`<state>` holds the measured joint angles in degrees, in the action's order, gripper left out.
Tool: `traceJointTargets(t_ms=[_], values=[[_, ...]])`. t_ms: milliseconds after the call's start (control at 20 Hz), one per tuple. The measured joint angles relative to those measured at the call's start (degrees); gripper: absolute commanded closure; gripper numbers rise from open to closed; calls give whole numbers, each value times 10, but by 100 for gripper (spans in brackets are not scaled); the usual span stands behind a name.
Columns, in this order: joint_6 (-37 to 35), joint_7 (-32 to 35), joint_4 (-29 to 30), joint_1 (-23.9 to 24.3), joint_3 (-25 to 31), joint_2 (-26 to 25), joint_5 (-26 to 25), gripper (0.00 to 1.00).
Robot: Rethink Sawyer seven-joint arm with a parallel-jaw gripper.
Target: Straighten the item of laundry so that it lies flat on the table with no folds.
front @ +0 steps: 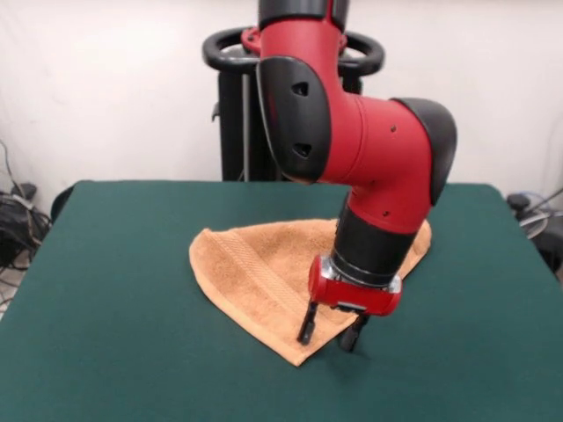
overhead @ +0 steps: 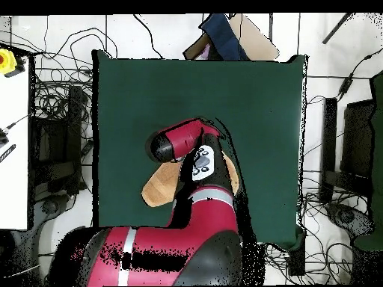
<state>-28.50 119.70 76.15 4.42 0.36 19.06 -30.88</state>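
The item of laundry [front: 255, 272], an orange-tan terry towel, lies folded over into a rough triangle on the green table [front: 106, 290], its point toward the near edge. A woven band stripe runs along its left side. My gripper [front: 331, 332] hangs low over the towel's near right edge and is open. One finger [front: 306, 327] stands over the cloth and the other just off it above the felt. In the overhead view the arm covers most of the towel [overhead: 155, 188], leaving only its edges in sight on the table [overhead: 149, 97], and the gripper is hidden.
Wide green felt surrounds the towel on all sides. Cables [overhead: 60, 112] lie on the floor beside the table. A white bench [overhead: 15, 149] stands at the left of the overhead view, and a blue and brown object [overhead: 224, 37] sits past the table's top edge.
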Motion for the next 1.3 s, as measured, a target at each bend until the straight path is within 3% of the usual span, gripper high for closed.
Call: traceJointTargets(t_ms=[900,1300], values=[[-17,0,28,53,27,29,-1,0],[-14,0,33,83,27,32,-40,0]])
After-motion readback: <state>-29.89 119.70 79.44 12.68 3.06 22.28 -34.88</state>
